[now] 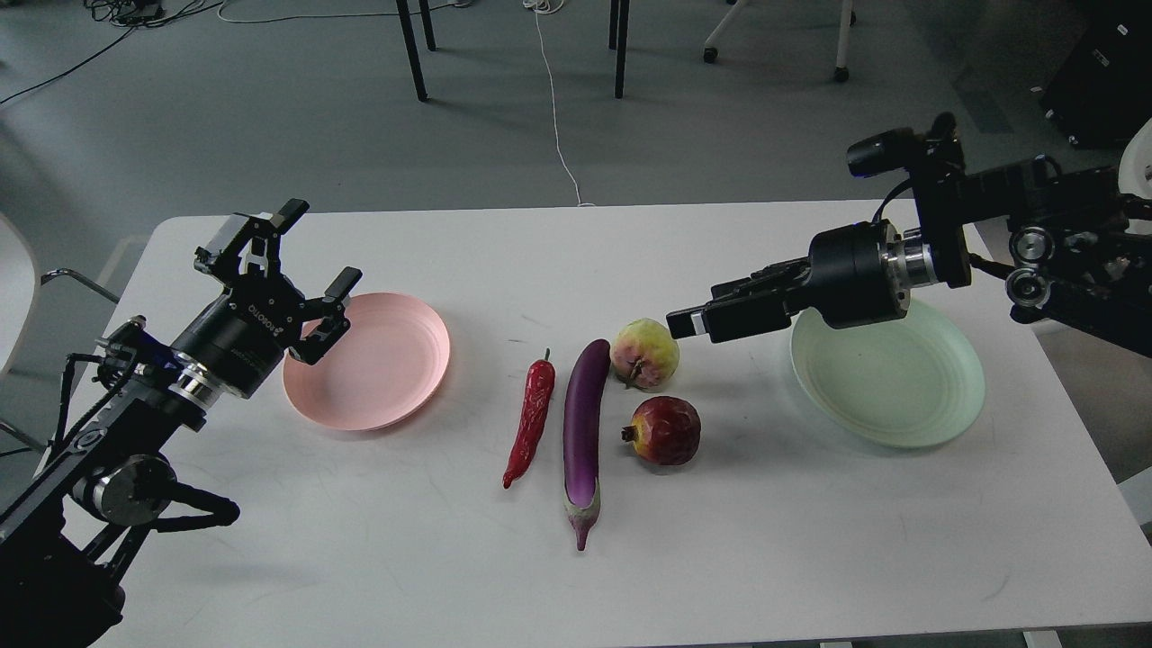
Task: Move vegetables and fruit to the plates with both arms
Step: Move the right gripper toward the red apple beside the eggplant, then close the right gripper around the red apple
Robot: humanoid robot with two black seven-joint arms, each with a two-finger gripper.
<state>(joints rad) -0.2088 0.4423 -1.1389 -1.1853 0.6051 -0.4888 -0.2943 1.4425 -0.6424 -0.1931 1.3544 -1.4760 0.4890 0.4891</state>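
A red chili pepper (531, 418), a purple eggplant (583, 416), a yellow-green pink-blushed fruit (644, 353) and a dark red pomegranate (666, 430) lie together at the middle of the white table (765, 540). The pink plate (396, 369) is at the left and the mint green plate (900, 387) at the right; both are empty. My left gripper (318, 245) is open and empty above the pink plate's far left rim. My right gripper (691, 322) points left, just right of the yellow-green fruit and above the table. It is seen side-on, so its fingers overlap.
The table's far edge (576, 210) runs behind the plates, with grey floor beyond. Chair and table legs (412, 54) and a white cable (558, 135) are on that floor. A pale chair (13, 288) stands off the table's left side.
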